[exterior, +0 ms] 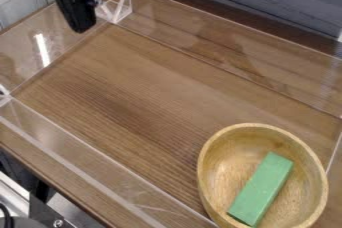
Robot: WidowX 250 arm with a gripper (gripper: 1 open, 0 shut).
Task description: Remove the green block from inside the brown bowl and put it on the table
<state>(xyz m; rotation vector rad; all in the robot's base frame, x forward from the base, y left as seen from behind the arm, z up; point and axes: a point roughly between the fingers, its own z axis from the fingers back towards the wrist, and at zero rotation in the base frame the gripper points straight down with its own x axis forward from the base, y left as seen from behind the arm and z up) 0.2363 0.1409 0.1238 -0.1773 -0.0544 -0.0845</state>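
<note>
One arm (72, 0) upright, far corner.

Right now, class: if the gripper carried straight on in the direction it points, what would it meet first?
The gripper points steeply down at the far left corner, so it would probably meet bare table first, far from the brown bowl. Depth is uncertain.

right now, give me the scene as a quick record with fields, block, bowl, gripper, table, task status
green block: lying flat inside the bowl, slanted, one end toward the near rim
brown bowl: light wooden bowl at the near right corner of the table
gripper: dark, at the far left corner, shut, holding nothing, far from the bowl
table: wood-grain top with clear acrylic walls
other: small clear stand by the far wall, beside the gripper
task status: block not yet removed
</note>
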